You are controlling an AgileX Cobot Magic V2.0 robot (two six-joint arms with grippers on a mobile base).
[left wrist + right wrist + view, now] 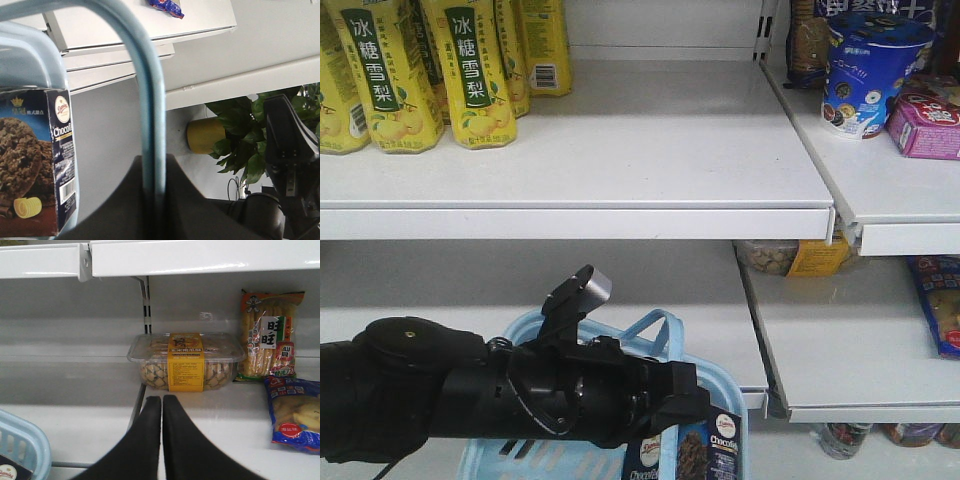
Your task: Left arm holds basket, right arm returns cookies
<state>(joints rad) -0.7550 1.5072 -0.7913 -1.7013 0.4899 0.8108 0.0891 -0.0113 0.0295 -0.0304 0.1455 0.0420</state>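
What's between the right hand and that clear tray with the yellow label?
Just bare white shelf between right hand and clear tray, shown in the right wrist view.

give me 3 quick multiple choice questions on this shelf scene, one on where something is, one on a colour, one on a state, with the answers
1. Where is the cookies box?
A) in the basket
B) on the top shelf by the yellow bottles
C) on the lower shelf beside the clear tray

2. What colour is the basket?
A) red
B) light blue
C) green

3. How is the right gripper?
A) shut, holding nothing
B) wide open
C) clamped on the clear tray

Answers:
1 A, the box stands inside the basket's wall in the left wrist view.
2 B, its slotted wall and looped handle are light blue.
3 A, its fingers meet with nothing between them in the right wrist view.
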